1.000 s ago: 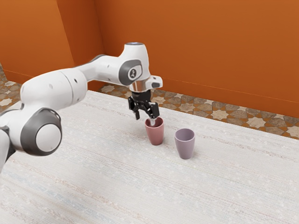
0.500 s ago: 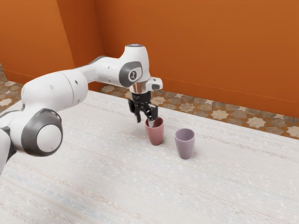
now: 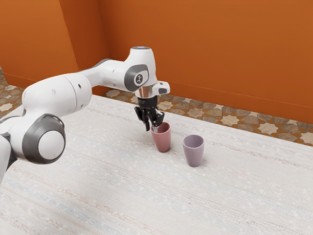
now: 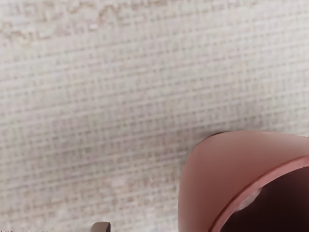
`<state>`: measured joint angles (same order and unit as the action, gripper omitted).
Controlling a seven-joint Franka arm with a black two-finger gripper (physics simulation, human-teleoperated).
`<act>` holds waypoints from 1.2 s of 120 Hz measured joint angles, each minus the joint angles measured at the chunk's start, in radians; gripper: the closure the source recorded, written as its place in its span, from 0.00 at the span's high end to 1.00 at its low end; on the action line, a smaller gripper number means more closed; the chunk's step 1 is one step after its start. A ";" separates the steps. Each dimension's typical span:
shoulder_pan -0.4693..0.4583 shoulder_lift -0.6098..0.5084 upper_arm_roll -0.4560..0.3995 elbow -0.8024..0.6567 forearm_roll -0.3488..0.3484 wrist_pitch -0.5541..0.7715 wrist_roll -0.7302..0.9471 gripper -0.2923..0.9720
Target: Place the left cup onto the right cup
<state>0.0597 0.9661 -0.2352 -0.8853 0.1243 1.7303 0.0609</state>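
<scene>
The exterior view takes in part of the pale woven-textured desk (image 3: 98,196), the orange walls (image 3: 220,49) and a strip of patterned floor tiles (image 3: 244,117) behind it. The wrist view gives a close look at the desk's weave (image 4: 120,96) and the side and rim of the pink cup (image 4: 217,179) just under the hand.

The white arm (image 3: 63,93) comes in from the exterior view's left. Its forearm is stretched out above the desk and its wrist is bent so the hand points straight down.

The pink cup (image 3: 162,140) stands upright, mouth up and long axis vertical. The mauve cup (image 3: 193,152) stands the same way just beside it, toward the exterior view's right, and the two do not touch.

The gripper (image 3: 153,126) sits at the pink cup's rim on the arm's side. Its narrowed fingers are closing across the wall, one inside and one outside.
</scene>
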 joint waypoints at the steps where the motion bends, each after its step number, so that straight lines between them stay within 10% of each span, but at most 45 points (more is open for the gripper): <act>1: 0.000 0.000 0.000 0.000 0.000 0.000 0.000 0.33; 144: -0.017 -0.174 -0.004 -0.101 -0.006 -0.015 -0.098 0.15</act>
<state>0.0425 0.7925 -0.2396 -0.9864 0.1183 1.7153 -0.0375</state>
